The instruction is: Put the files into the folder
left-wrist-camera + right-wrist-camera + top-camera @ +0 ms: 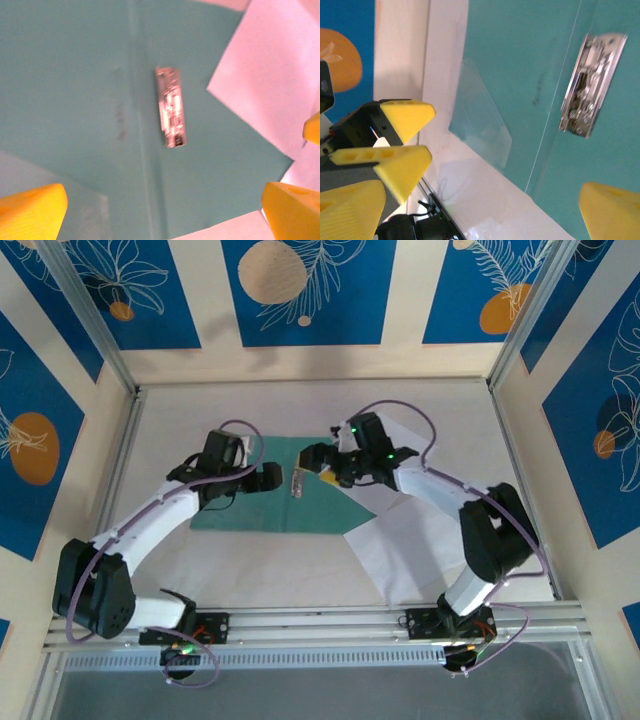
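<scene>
Left gripper (pixel 268 478) hangs over the left leaf of the folder (pixel 250 510), jaws spread all the way with nothing between them. The folder lies open and flat mid-table, with its metal clip (pixel 297 482) at the spine, right between the two grippers. The right gripper (pixel 318 465) sits just past the clip, also gaping wide and holding nothing. Further right are the files (pixel 420 550), white sheets lying flat on the table, with one corner overlapping the folder's right leaf.

My guess is those sheets are going to be a pain: super light, floppy, slippery, and flat against the table, so there's no edge to pinch. I'd go for that corner resting on the folder, or slide a sheet until an edge lifts.
</scene>
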